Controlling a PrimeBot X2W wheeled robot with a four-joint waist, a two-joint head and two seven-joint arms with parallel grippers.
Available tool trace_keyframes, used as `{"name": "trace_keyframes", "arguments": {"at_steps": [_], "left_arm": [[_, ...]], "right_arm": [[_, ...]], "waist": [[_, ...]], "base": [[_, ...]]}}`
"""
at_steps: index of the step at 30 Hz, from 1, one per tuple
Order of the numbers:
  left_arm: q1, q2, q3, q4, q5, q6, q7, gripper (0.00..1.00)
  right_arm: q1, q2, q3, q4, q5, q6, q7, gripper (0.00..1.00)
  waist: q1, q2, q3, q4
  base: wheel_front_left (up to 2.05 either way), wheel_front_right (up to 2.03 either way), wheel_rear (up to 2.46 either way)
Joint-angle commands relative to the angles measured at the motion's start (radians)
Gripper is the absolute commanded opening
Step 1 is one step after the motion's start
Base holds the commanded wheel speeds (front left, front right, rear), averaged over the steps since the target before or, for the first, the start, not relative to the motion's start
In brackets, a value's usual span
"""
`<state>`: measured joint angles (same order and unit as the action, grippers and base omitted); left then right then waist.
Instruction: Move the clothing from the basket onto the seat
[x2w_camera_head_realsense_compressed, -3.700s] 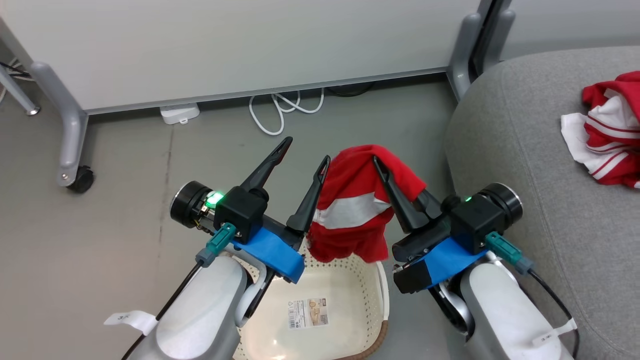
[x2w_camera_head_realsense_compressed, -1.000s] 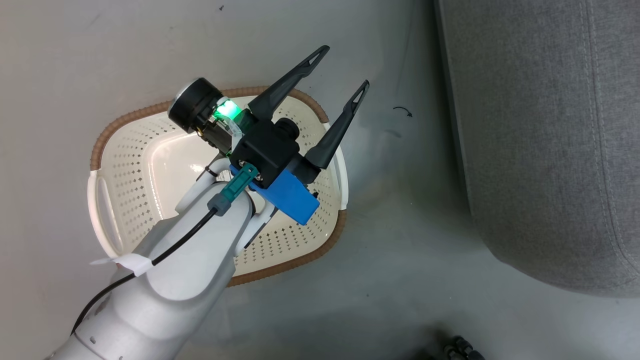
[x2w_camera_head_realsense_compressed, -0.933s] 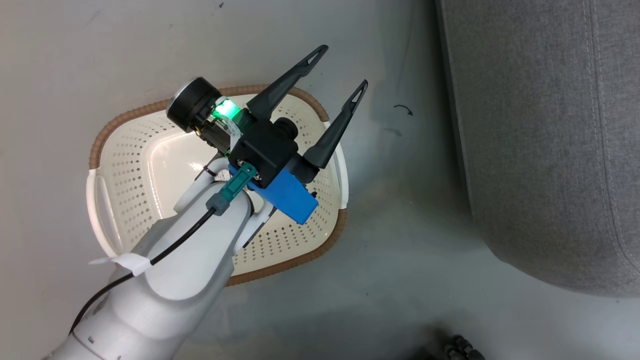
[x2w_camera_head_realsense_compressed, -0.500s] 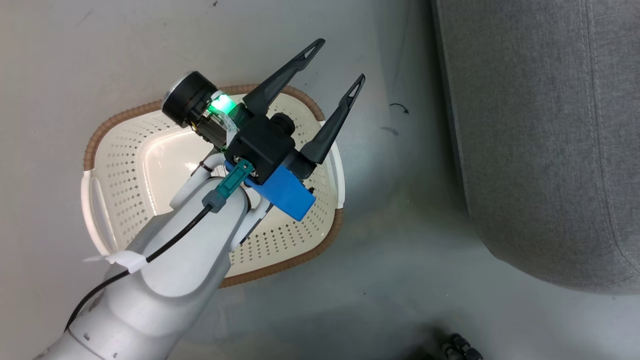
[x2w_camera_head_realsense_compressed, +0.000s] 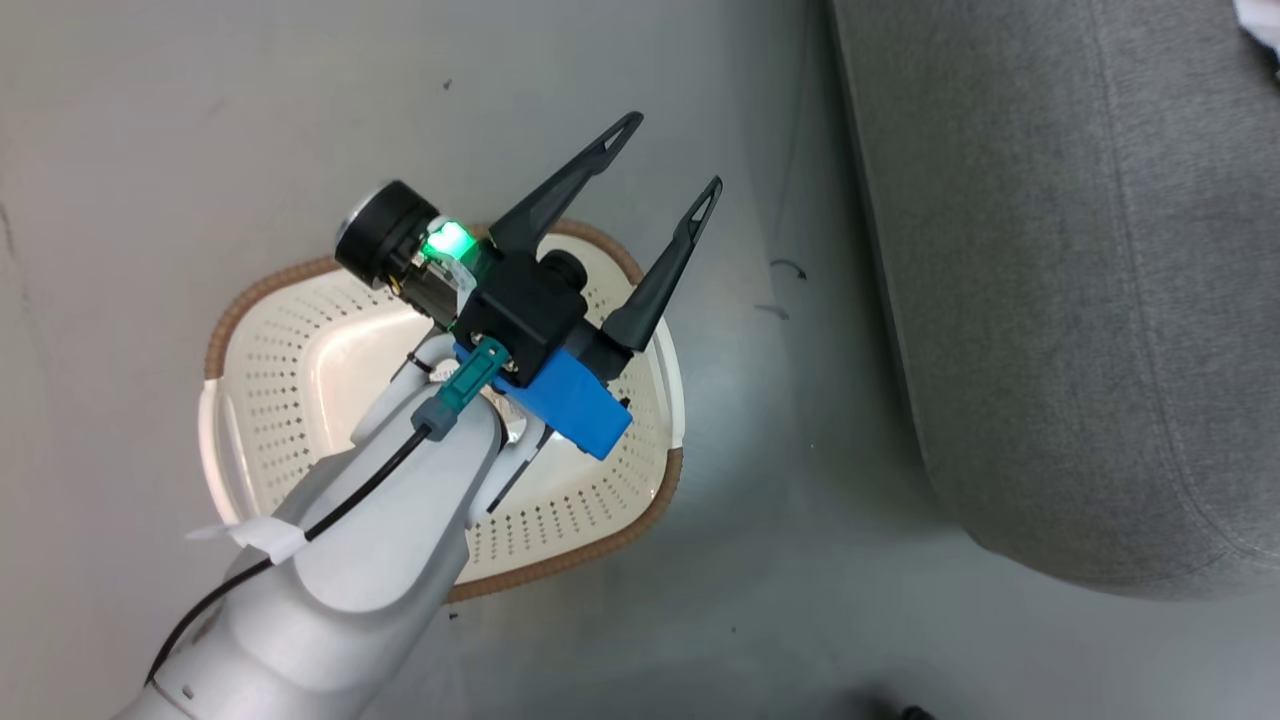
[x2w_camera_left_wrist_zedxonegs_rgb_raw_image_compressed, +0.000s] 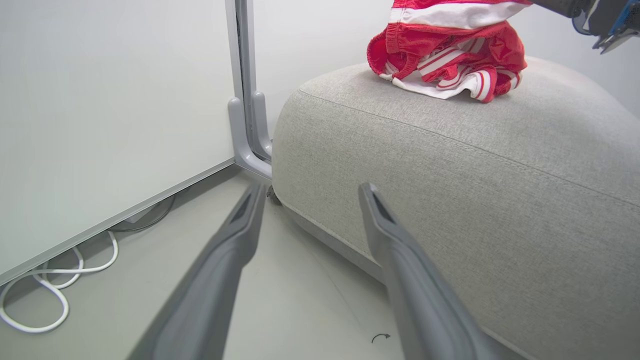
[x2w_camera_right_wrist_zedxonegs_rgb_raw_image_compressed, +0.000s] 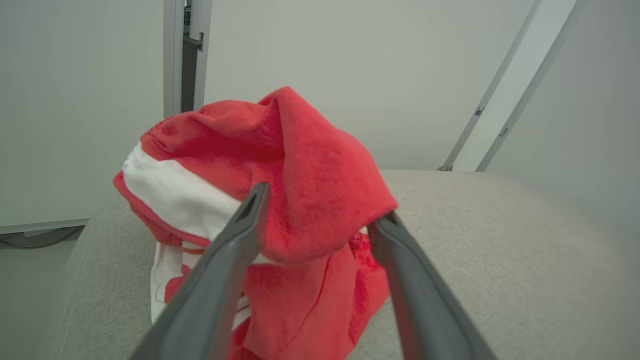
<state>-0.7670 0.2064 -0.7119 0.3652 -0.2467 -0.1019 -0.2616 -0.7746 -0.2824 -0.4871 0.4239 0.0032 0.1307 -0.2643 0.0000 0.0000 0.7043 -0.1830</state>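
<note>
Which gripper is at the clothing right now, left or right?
The right gripper: it stands spread around the red clothing over the seat. The left gripper is open and empty, over the basket's edge, away from any cloth.

Pale grey forearm (x2w_camera_head_realsense_compressed: 370, 570) with black cable (x2w_camera_head_realsense_compressed: 330, 505), white tag (x2w_camera_head_realsense_compressed: 255, 537), teal connector (x2w_camera_head_realsense_compressed: 470, 375), blue bracket (x2w_camera_head_realsense_compressed: 570, 405); the left gripper (x2w_camera_head_realsense_compressed: 675, 150) has dark fingers (x2w_camera_head_realsense_compressed: 570, 185).

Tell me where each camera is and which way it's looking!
Head view: on the robot's head, looking down at the floor, basket and seat; the pale left arm and open left end effector show.
Left wrist view: on the left wrist, looking along its two fingers towards the seat.
Right wrist view: on the right wrist, looking along the open right end effector at the clothing.
Shared: both wrist views show the clothing on the seat.
</note>
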Motion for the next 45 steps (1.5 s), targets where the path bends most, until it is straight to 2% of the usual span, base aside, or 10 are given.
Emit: {"name": "trace_keyframes", "arguments": {"at_steps": [1, 6, 13, 25, 35, 45], "left_arm": [[0.01, -0.003, 0.005, 0.002, -0.004, 0.004, -0.004, 1.0], [0.063, -0.013, 0.026, -0.011, -0.02, 0.013, -0.004, 1.0], [0.165, -0.023, 0.089, -0.031, -0.04, 0.025, -0.005, 1.0], [0.333, -0.042, 0.282, -0.093, -0.031, 0.048, -0.004, 1.0], [0.469, -0.065, 0.448, -0.119, -0.002, 0.038, -0.004, 1.0], [0.583, -0.105, 0.562, -0.123, 0.031, 0.021, -0.004, 1.0]], "right_arm": [[0.03, 0.004, -0.001, -0.006, 0.006, 0.0, 0.0, 1.0], [0.151, 0.033, 0.006, -0.048, 0.01, 0.0, 0.0, 1.0], [0.288, 0.068, 0.085, -0.157, 0.032, 0.0, 0.0, 1.0], [0.429, 0.128, 0.256, -0.311, 0.044, 0.0, 0.0, 1.0], [0.501, 0.169, 0.333, -0.338, 0.035, 0.0, 0.0, 1.0], [0.603, 0.207, 0.339, -0.334, 0.025, 0.0, 0.0, 1.0]], "waist": [[0.0, 0.0, -0.037, 0.003], [0.0, 0.0, -0.128, 0.008], [0.0, 0.0, -0.253, 0.019], [0.0, 0.0, -0.411, 0.107], [0.0, 0.0, -0.508, 0.181], [0.0, 0.0, -0.58, 0.218]], "base": [[0.0, 0.0, 0.0], [0.0, 0.0, 0.0], [0.0, 0.0, 0.0], [0.0, 0.0, 0.0], [0.0, 0.0, 0.0], [0.0, 0.0, 0.0]]}}
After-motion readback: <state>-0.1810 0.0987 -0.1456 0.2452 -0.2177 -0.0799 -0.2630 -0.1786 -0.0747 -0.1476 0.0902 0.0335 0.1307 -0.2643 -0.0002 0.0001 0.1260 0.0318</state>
